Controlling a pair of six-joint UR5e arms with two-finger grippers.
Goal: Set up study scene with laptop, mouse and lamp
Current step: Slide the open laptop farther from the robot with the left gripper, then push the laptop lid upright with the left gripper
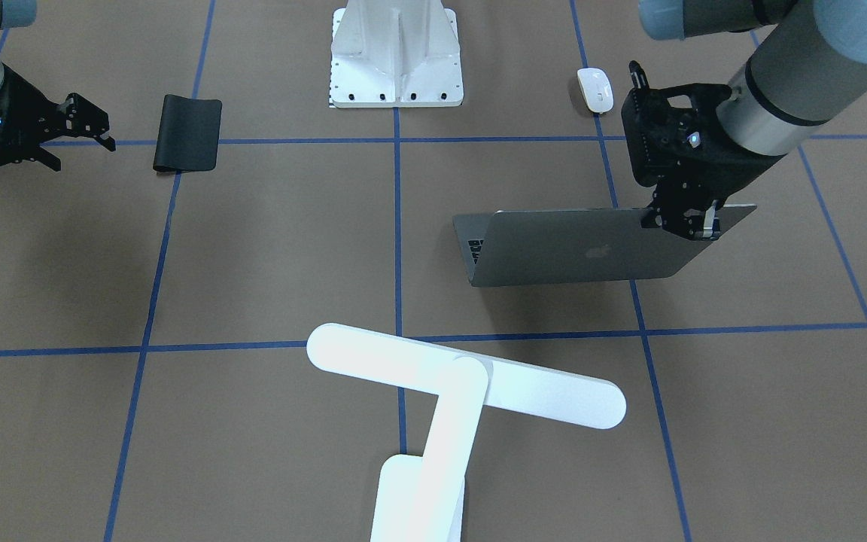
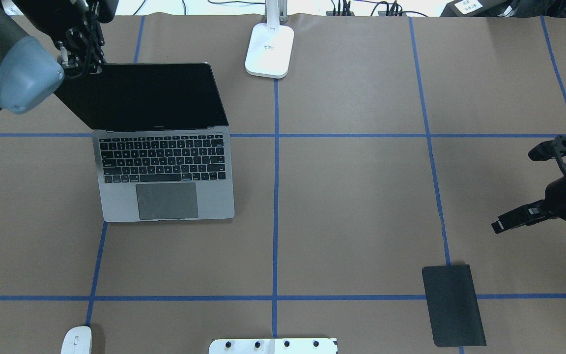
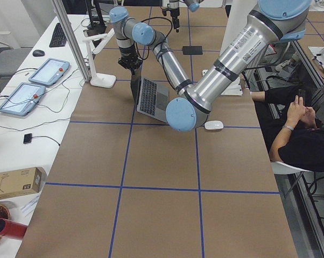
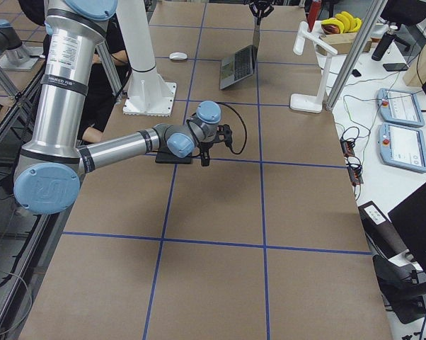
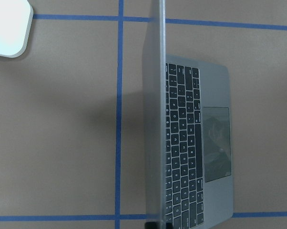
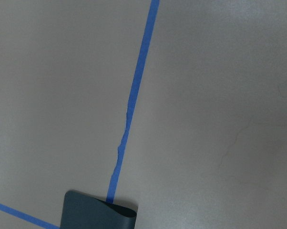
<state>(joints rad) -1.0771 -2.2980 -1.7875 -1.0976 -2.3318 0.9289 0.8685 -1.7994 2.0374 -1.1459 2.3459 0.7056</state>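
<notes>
Lamp (image 1: 463, 391): base near table (image 1: 253, 248) edge, apart from laptop (image 1: 576, 252).
Left gripper (image 1: 693, 226): clamped on open lid's corner.
Right gripper (image 2: 516, 191): spread wide, empty, near mat (image 2: 452, 305).

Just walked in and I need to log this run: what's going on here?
The left gripper is clamped on a top corner of the laptop lid; the laptop sits open, screen dark. The right gripper hovers open and empty beside the black mat. The mouse lies untouched near the robot's pedestal, and the lamp stands on the table across from the robot.
</notes>
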